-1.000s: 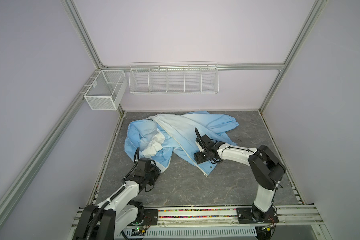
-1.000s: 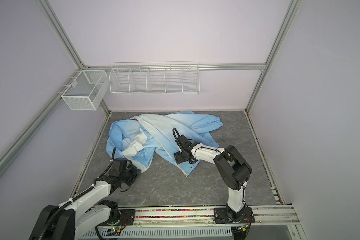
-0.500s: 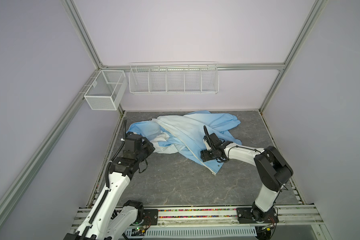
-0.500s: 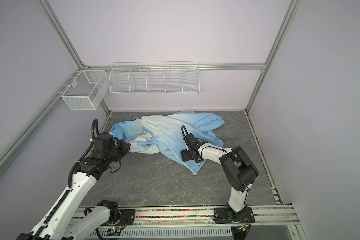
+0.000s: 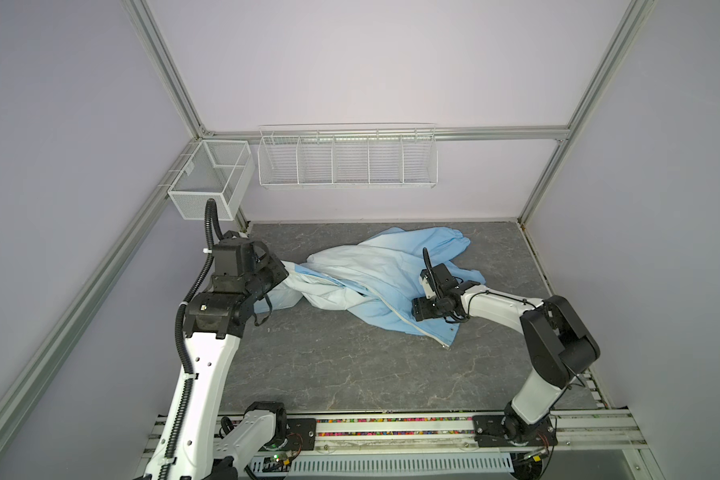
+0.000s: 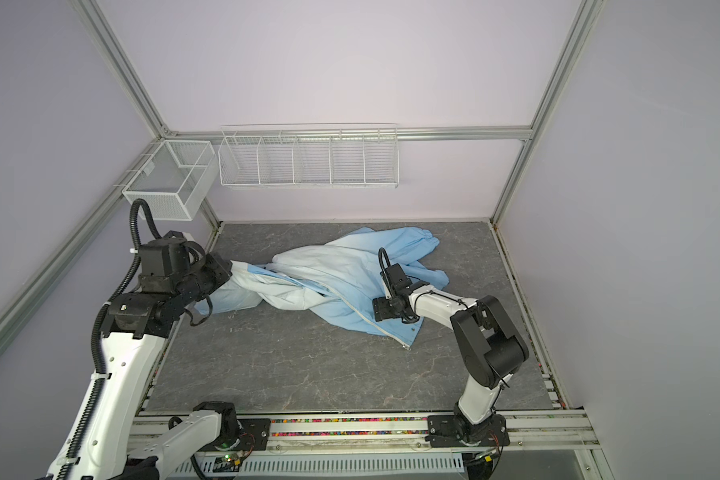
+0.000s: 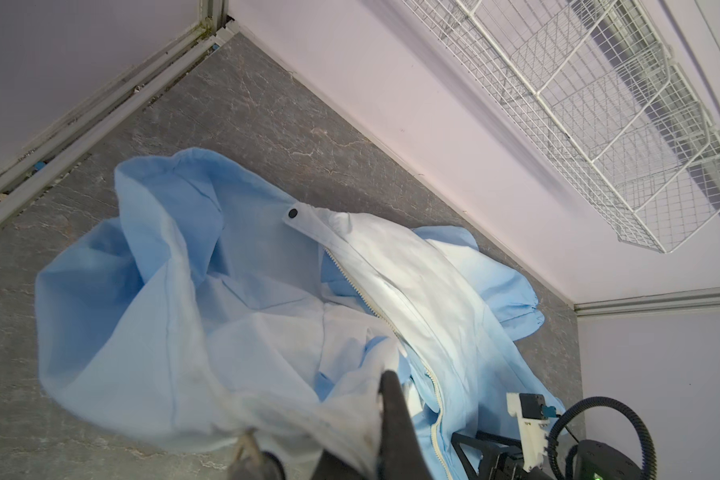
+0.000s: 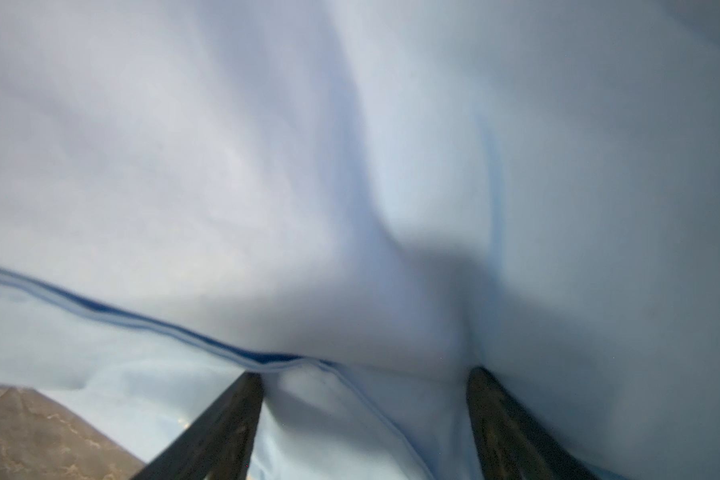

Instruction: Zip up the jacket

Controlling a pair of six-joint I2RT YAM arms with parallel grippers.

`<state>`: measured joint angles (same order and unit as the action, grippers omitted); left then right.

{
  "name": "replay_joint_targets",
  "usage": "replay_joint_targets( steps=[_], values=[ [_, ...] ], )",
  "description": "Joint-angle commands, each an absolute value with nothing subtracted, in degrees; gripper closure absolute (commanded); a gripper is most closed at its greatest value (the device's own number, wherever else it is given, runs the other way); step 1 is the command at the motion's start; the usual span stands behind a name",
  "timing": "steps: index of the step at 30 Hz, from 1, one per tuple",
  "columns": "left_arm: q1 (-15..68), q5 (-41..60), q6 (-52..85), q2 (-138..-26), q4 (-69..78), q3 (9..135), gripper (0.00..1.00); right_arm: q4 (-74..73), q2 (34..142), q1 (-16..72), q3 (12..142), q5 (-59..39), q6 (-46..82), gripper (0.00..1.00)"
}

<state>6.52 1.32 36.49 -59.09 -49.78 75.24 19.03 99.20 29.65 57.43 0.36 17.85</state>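
Jacket (image 5: 371, 278): lies crumpled on the table (image 5: 329, 374), in the middle toward the far wall. It is wrung into a twisted band on the left and spread flatter on the right.

Left: left hand (image 5: 282, 277) is raised off the table at the garment's left end and closed tight on a bunch of pale fabric. In the left wrist view the cloth drapes over its fingers (image 7: 391, 411), and it billows loosely from there.

Middle: the cream zipper (image 7: 366, 299) runs diagonally. Its upper teeth show on one edge only, with the panels parted, so it reads as unzipped there. Slider not located in any view.

Right: right hand (image 8: 360, 374) sits low on the blue panel beside the zipper's lower run. Its fingers (image 8: 242, 411) stand wide apart with cloth bulging between them, not pinched. It holds nothing.

Step (judgement): the jacket is being straightened out and zipping has not begun.

Next move calls for untwisting the left band, laying both front edges flat and parallel, and exposing the slider. One hand should then pin the hem while the other draws the pull.
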Motion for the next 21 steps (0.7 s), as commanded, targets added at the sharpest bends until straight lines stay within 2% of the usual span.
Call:
replay_joint_targets(
  steps=[1, 14, 21],
  values=[
    [4.49, -0.12, 33.85, -59.49, -51.4, 78.36, 1.0, 22.49, 97.76, 27.12, 55.65, 0.61, 18.8, 0.18],
    [0.83, 2.09, 32.35, -58.29, -51.59, 75.24, 1.0, 25.56, 95.38, 21.79, 60.89, -1.92, 17.68, 0.15],
    [0.2, 3.69, 32.3, -58.13, -49.82, 72.25, 1.0, 26.6, 90.87, 14.38, 60.26, -5.37, 18.68, 0.13]
  ],
)
